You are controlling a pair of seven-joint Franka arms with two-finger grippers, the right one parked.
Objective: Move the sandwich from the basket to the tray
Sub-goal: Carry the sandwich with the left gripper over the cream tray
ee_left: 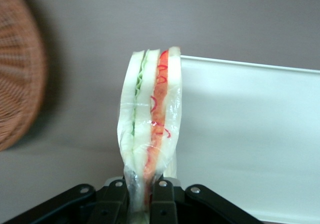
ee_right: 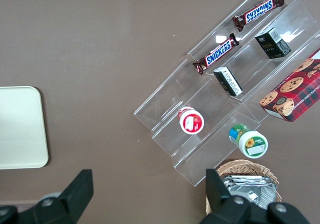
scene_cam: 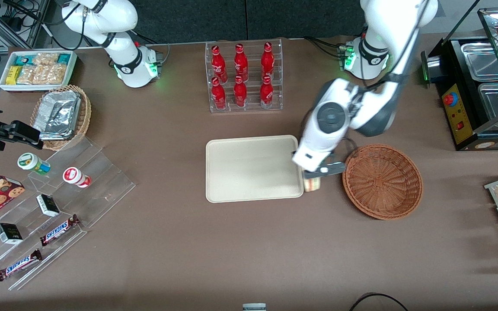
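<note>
My left gripper (scene_cam: 314,175) is shut on the sandwich (scene_cam: 311,184), a wrapped wedge of white bread with green and red filling, also in the left wrist view (ee_left: 152,116). It holds the sandwich above the table, between the cream-beige tray (scene_cam: 251,168) and the reddish-brown wicker basket (scene_cam: 383,181), right at the tray's edge. The fingers (ee_left: 165,201) pinch the wedge's narrow end. The tray's rim (ee_left: 250,66) and part of the basket (ee_left: 20,79) show in the left wrist view. The basket holds nothing.
A clear rack of red bottles (scene_cam: 243,77) stands farther from the camera than the tray. A food warmer (scene_cam: 478,86) stands at the working arm's end. Toward the parked arm's end are a foil-tray basket (scene_cam: 61,114), a snack bin (scene_cam: 37,69) and clear shelves (scene_cam: 59,203).
</note>
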